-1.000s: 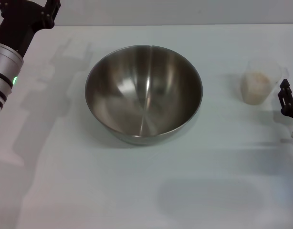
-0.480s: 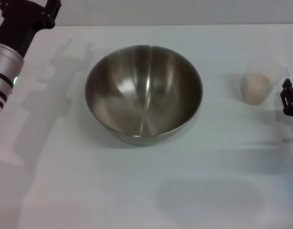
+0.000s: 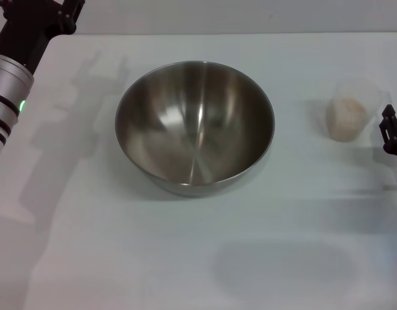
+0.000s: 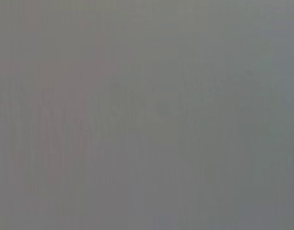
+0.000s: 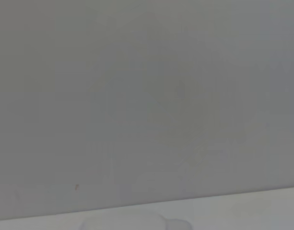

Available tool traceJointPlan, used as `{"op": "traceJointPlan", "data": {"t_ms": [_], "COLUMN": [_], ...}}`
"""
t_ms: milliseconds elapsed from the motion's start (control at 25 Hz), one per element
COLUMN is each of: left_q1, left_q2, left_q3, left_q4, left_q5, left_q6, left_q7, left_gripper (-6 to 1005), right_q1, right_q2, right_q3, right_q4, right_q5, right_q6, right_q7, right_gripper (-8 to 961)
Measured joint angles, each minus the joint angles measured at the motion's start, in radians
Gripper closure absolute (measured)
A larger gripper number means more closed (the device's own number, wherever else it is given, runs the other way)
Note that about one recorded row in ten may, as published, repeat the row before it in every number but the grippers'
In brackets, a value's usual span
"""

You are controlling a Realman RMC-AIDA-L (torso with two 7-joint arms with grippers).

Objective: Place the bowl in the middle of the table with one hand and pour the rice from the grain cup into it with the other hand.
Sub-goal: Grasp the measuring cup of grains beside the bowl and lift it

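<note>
1. The bowl sits empty at about the middle of the surface, so placing looks done.
2. The grain cup stands upright well to the bowl's right, the rice inside it; pouring remains.
3. The right tool is just beside the cup, mostly out of view; it is part open.
4. The left tool is raised at the far-left corner, apparently holding nothing.
</note>
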Motion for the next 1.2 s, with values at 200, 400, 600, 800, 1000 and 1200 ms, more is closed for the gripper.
{"op": "traceJointPlan", "data": {"t_ms": [200, 400, 600, 800, 1000, 1200], "left_q1": [0.000, -0.001, -0.005, -0.012, -0.015, -0.015], "left_q2": [0.000, 0.000, 0.000, 0.000, -0.002, -0.002], "left_q3": [0.001, 0.002, -0.001, -0.001, 0.003, 0.003], "left_q4": [-0.001, -0.010, -0.012, -0.012, -0.021, -0.024], "left_q5": [0.000, 0.000, 0.000, 0.000, 0.000, 0.000], "left_q6": [0.013, 0.014, 0.014, 0.014, 0.014, 0.014], "left_q7": [0.000, 0.000, 0.001, 0.019, 0.027, 0.027], "left_gripper": [409, 409, 409, 408, 408, 408], "right_q1": [0.006, 0.018, 0.028, 0.037, 0.043, 0.055], "right_q2": [0.000, -0.001, -0.001, -0.001, -0.001, -0.002], "right_q3": [0.001, 0.002, -0.001, 0.002, 0.006, 0.009], "right_q4": [-0.004, -0.008, -0.017, -0.019, -0.022, -0.029], "right_q5": [-0.001, -0.003, -0.001, -0.001, 0.000, 0.000], "right_q6": [0.001, 0.021, 0.024, 0.027, 0.029, 0.043], "right_q7": [0.000, 0.001, 0.001, 0.001, 0.001, 0.002], "right_gripper": [510, 511, 511, 511, 511, 512]}}
